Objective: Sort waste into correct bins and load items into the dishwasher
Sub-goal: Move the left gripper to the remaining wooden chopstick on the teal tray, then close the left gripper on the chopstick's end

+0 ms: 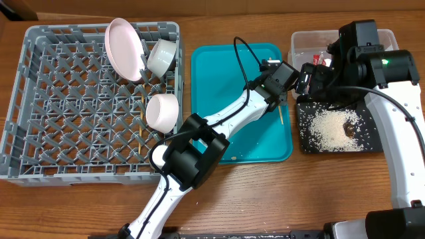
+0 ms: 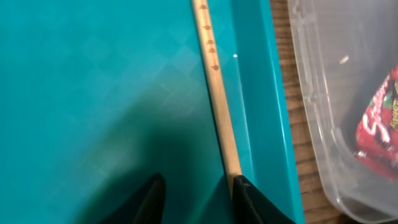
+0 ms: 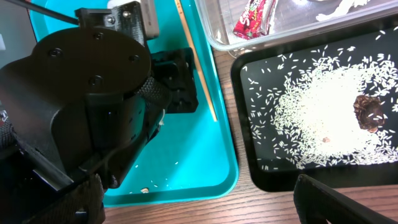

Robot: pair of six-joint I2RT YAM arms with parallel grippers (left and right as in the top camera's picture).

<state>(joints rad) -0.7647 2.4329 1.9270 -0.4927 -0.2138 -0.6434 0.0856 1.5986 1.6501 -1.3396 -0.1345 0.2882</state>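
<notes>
In the grey dish rack [image 1: 66, 119] stand a pink plate [image 1: 124, 48] and three white bowls [image 1: 161, 56]. On the teal tray [image 1: 219, 73], the left gripper [image 2: 199, 202], fingers parted, meets a chopstick [image 2: 217, 93]. A red wrapper [image 2: 379, 130] lies in the clear tub [image 1: 299, 41]; rice [image 3: 317, 118] covers the black tray [image 3: 264, 177] below the spread-wide right gripper [image 3: 205, 202].

**Three Views, One Shared Strip**

The overhead camera looks straight down from well above the bench [image 1: 265, 199]. It takes in the grey rack [image 1: 40, 99], teal tray [image 1: 212, 79], clear tub [image 1: 299, 41] and black tray [image 1: 372, 143] at once. The left wrist camera sits very close over the teal tray's right rim, facing along a chopstick [image 2: 217, 93]; its tilt is hard to judge this near. The right wrist camera hangs higher, looking down on a corner of the teal tray and the black tray, with the left arm [image 3: 87, 87] filling its left side. All three share the chopstick, that rim and the tub's edge.
</notes>
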